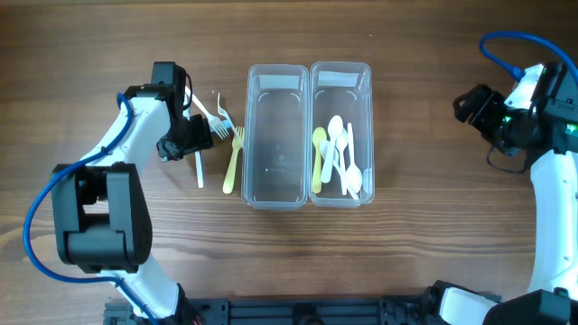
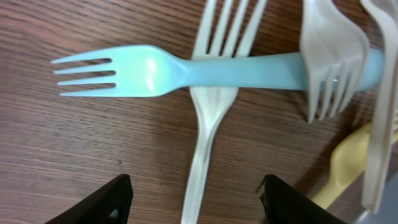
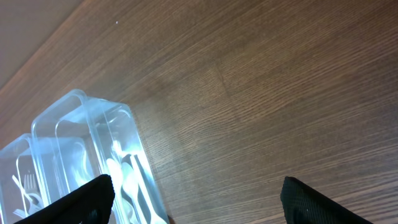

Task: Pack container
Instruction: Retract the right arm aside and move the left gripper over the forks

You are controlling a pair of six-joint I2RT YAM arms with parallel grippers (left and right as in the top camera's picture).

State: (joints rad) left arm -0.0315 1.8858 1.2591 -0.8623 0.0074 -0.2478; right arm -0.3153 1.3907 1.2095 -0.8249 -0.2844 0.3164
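With the spoons (image 1: pixel 339 149) lying in the right container (image 1: pixel 369 126), the forks (image 2: pixel 149 70) crossed on the bench (image 1: pixel 406 262) beside the empty left container (image 1: pixel 274 153) were likely meant for it. The left hand (image 2: pixel 198 200) hovered over them, pointed down, spread wide; the right hand (image 3: pixel 202 202) hung well apart, wide and empty.

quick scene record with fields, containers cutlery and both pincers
left container: clear, looks empty
right container: clear, holds spoons, white and yellow
forks: on table left of containers; yellow fork, blue fork lying across white fork
left pincer: open, above the forks
right pincer: open, over bare table
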